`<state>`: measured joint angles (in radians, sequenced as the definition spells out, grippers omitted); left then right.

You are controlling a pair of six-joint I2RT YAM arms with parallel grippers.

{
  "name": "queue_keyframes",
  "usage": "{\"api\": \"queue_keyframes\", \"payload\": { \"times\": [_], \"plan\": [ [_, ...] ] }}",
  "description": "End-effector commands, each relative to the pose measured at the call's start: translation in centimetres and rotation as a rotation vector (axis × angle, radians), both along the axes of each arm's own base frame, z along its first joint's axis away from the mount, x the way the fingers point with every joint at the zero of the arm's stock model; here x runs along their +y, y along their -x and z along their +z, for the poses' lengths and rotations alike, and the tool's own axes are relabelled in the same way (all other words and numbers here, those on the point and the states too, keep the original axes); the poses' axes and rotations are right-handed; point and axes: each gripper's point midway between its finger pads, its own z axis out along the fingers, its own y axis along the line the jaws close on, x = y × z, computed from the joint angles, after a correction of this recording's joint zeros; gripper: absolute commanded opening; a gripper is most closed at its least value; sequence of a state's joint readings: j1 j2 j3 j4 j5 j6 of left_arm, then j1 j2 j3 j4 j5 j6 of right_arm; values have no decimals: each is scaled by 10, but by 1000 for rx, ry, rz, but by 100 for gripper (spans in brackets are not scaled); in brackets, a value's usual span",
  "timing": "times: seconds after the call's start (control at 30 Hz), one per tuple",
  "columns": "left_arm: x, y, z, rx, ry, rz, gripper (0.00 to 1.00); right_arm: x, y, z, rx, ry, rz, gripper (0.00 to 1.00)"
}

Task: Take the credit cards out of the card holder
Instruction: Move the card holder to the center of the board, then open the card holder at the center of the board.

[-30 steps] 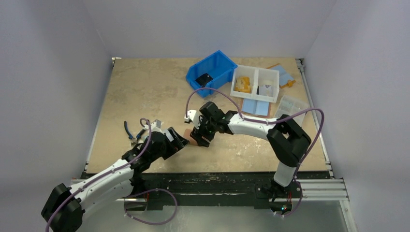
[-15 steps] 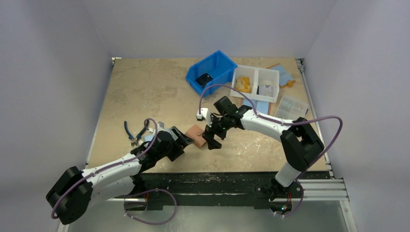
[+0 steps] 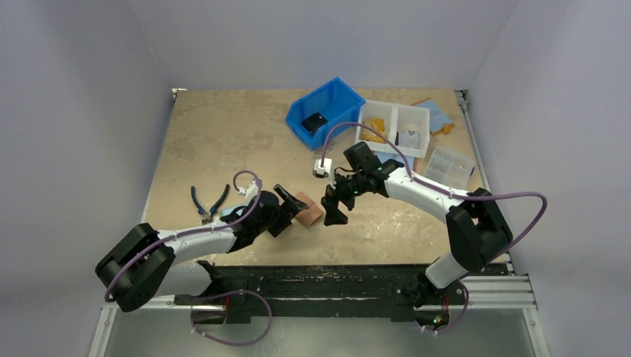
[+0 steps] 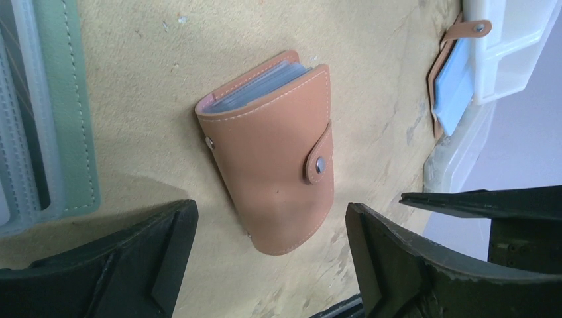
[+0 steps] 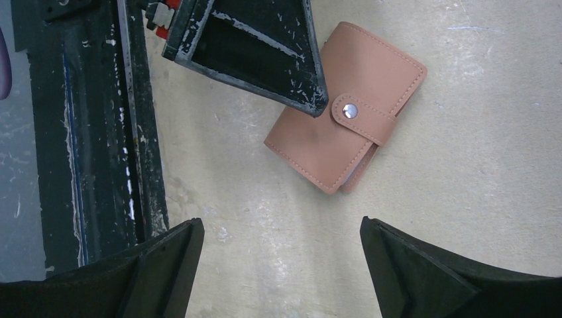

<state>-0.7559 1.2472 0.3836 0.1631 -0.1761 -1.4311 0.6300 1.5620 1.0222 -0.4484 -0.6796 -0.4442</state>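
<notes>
The card holder (image 3: 307, 212) is a small salmon-brown leather wallet lying flat on the table between my two grippers. In the left wrist view the card holder (image 4: 268, 159) is closed with its snap tab (image 4: 319, 162) fastened, and clear sleeves (image 4: 262, 86) show at its open edge. No loose cards show. My left gripper (image 3: 289, 205) is open just left of it, jaws wide (image 4: 272, 265). My right gripper (image 3: 332, 210) is open just right of it. In the right wrist view the holder (image 5: 358, 126) lies beyond the open right gripper (image 5: 281, 265), and a left finger (image 5: 265, 46) covers its corner.
Blue-handled pliers (image 3: 208, 201) lie behind the left arm. A blue bin (image 3: 325, 111), a white divided tray (image 3: 394, 126), a clear box (image 3: 449, 165) and a larger blue-lined folder (image 3: 434, 113) stand at the back right. A green-edged sleeve folder (image 4: 66, 106) lies under the left arm.
</notes>
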Motion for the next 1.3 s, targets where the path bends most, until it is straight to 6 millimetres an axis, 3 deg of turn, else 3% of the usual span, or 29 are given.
{"api": "queue_keyframes", "payload": {
  "times": [0.0, 0.17, 0.4, 0.57, 0.77, 0.87, 0.93, 1.07, 1.13, 1.27],
  "plan": [
    [12, -8, -11, 15, -12, 111, 86, 2, -5, 15, -28, -68, 0, 99],
    [24, -14, -22, 26, -17, 211, 75, -4, -14, 16, -42, -75, -29, 99],
    [24, -16, -38, 55, -47, 225, 55, -14, -16, 10, -116, -29, 2, 99],
    [23, -14, -51, 61, -85, 175, 21, -16, -12, 13, -167, -43, 45, 98],
    [14, -16, -48, -14, -141, 29, 0, -15, -11, 11, -250, -44, 87, 96],
    [3, -17, -35, -64, -131, -42, 0, -8, -9, 6, -312, -25, 114, 94],
    [-3, -15, -26, -85, -121, -70, 0, -1, -19, 7, -313, -18, 43, 89],
    [-11, -8, -20, -91, -108, -87, 0, 16, -34, 11, -197, -29, -94, 68],
    [-16, -5, -20, -77, -102, -92, 0, 23, -29, 4, -191, -9, -94, 61],
    [-29, -1, -21, -50, -100, -107, 0, 33, -15, -14, -222, 52, -39, 56]
  ]
}}
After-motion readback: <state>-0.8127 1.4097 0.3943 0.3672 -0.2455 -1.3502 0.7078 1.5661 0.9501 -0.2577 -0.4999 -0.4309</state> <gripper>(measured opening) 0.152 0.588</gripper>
